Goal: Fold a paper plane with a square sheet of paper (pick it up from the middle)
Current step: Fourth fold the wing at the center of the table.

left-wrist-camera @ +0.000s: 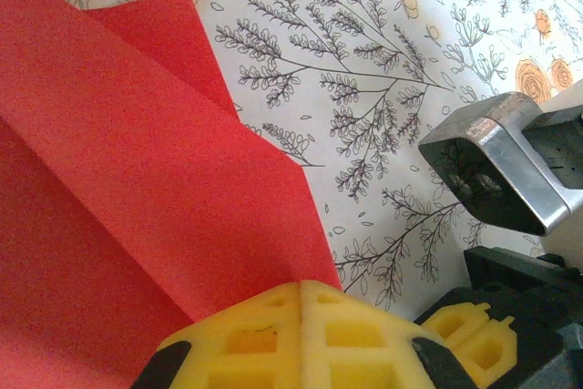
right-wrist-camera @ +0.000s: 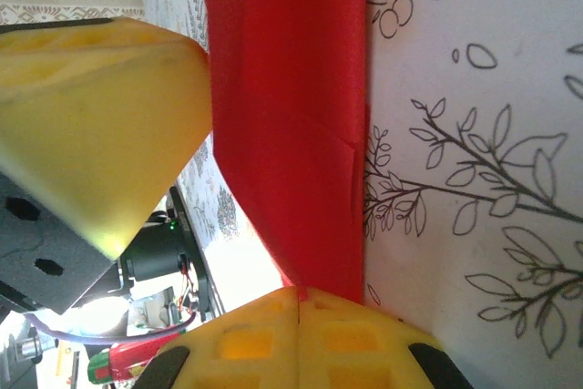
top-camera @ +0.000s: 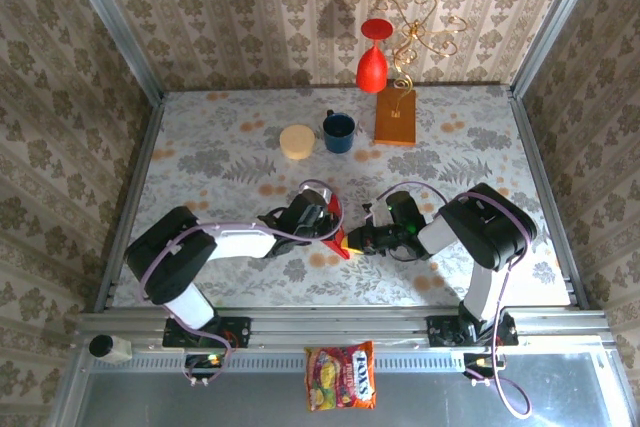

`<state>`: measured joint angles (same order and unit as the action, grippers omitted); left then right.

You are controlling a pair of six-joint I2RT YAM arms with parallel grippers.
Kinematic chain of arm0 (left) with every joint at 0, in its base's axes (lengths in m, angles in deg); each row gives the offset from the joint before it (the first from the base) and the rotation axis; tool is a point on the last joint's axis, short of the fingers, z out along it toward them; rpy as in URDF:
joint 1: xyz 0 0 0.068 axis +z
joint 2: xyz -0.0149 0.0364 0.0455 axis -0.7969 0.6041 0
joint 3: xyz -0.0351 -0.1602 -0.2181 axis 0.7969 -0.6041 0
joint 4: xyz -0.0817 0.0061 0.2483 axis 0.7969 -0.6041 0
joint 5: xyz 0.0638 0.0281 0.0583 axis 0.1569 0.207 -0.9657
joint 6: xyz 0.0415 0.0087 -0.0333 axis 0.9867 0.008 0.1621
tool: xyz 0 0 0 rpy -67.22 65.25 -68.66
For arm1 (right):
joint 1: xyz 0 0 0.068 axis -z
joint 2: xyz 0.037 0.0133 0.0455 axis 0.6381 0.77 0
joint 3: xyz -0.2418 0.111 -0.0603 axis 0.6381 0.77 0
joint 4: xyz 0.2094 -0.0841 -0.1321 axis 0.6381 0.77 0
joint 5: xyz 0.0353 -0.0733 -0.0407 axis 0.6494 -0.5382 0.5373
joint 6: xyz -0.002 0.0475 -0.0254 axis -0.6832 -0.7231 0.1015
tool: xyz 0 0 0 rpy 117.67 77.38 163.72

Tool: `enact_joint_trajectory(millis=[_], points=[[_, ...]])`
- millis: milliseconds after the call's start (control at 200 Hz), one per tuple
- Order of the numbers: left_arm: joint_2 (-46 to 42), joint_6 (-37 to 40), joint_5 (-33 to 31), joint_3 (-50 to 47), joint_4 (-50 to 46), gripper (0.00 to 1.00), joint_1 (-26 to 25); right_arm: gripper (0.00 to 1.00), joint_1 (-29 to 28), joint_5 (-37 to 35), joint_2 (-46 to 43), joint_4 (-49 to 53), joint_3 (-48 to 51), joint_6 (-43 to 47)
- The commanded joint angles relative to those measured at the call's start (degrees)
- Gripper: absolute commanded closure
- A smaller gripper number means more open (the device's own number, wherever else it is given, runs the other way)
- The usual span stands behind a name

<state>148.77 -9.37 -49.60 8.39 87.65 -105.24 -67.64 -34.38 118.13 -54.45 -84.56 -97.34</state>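
The red sheet of paper (top-camera: 337, 230) is creased and held between the two arms at the table's front middle. In the left wrist view the paper (left-wrist-camera: 137, 179) spreads as folded layers from my left gripper (left-wrist-camera: 301, 284), whose yellow pads are pressed together on its edge. In the right wrist view the paper (right-wrist-camera: 291, 116) stands as a narrow folded strip rising from my right gripper (right-wrist-camera: 299, 293), also shut on it. The left gripper's yellow finger (right-wrist-camera: 91, 125) shows at the left there. The right gripper (top-camera: 356, 238) meets the left gripper (top-camera: 334, 224) over the paper.
At the back stand a cream round lid (top-camera: 297, 141), a dark blue mug (top-camera: 338, 131), an orange-brown block (top-camera: 395, 117) with a gold wire ornament, and a red goblet vase (top-camera: 372, 57). A snack packet (top-camera: 341, 376) lies below the table's front rail.
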Motion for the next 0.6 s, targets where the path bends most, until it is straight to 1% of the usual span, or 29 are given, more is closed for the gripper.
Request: enact_joint_trajectory(millis=[0,255,460,525,595], points=[[1.05,1.46,0.67,1.45,0.4,1.0,0.37,1.0,0.91,-8.69,5.11,9.85,2.92,0.26],[2.47,0.53,-0.98,0.16,0.37,1.0,1.61,1.0,1.0,-8.43,5.12,9.76,2.74,0.01],[3.86,0.77,-1.12,-0.55,1.02,1.0,2.61,1.0,1.01,-7.77,4.35,10.96,1.79,0.2],[4.29,0.77,-1.12,-0.66,1.02,1.0,2.81,0.95,1.03,-7.32,3.22,12.07,1.22,0.51],[4.83,0.86,-0.95,-0.68,1.15,1.0,2.83,0.84,1.05,-7.31,1.04,14.73,0.37,1.49]])
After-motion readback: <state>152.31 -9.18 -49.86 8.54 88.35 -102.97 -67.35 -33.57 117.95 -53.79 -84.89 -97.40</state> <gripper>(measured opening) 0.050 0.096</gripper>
